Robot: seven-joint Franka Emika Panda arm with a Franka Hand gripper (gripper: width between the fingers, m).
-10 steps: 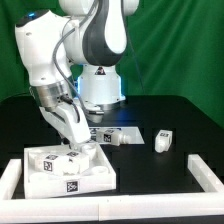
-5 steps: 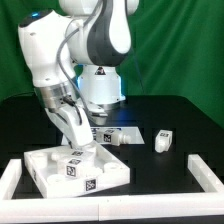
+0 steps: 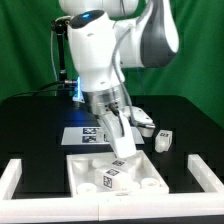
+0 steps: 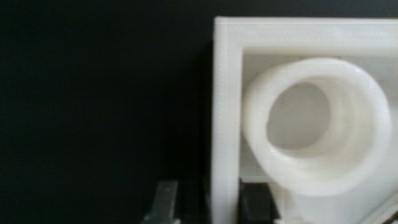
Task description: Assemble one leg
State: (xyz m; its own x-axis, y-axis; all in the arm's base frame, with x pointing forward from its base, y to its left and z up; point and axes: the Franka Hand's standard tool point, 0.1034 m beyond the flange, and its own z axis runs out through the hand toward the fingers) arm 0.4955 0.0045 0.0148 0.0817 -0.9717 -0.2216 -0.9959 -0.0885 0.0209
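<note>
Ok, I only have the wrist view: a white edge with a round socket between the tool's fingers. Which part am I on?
Observer: The large square panel. The tool holds it at its far edge in the exterior view.
Operator: Is a leg anywhere close?
Observer: One leg sits apart from the panel, off toward the exterior view's right.
Operator: Anything fencing me in?
Observer: A white rail lies past the panel on the exterior view's right, and a second rail lies on its left.
</note>
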